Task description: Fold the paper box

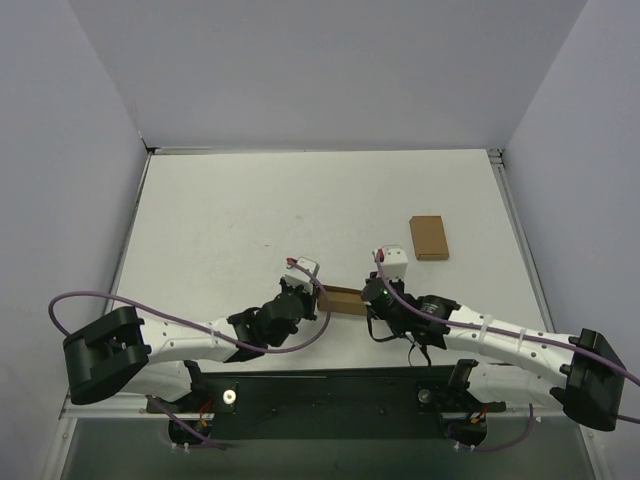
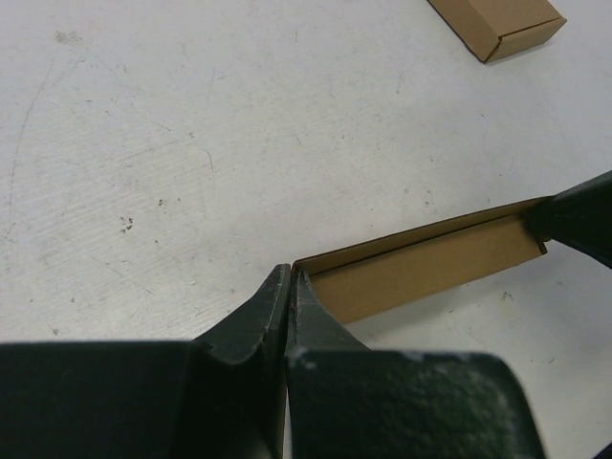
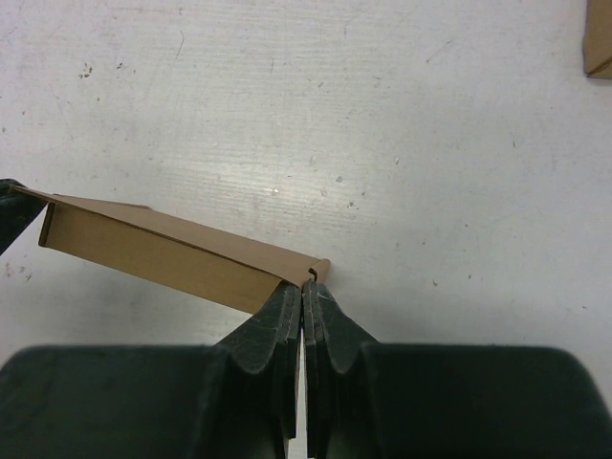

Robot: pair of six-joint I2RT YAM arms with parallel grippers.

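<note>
The paper box (image 1: 340, 299) is a thin brown kraft piece, partly folded, held between my two grippers near the table's front middle. In the left wrist view it (image 2: 421, 273) shows as a long shallow trough with one raised wall. My left gripper (image 2: 290, 275) is shut on its left end, also seen from above (image 1: 312, 290). My right gripper (image 3: 304, 285) is shut on the right end, a thin cardboard edge pinched between the tips; from above it sits at the box's right (image 1: 368, 295). The box (image 3: 163, 251) tilts slightly above the table.
A second plain brown cardboard rectangle (image 1: 428, 237) lies flat at the back right of the white table (image 1: 250, 210); it also shows in the left wrist view (image 2: 497, 24) and the right wrist view (image 3: 601, 38). Grey walls enclose the table on three sides.
</note>
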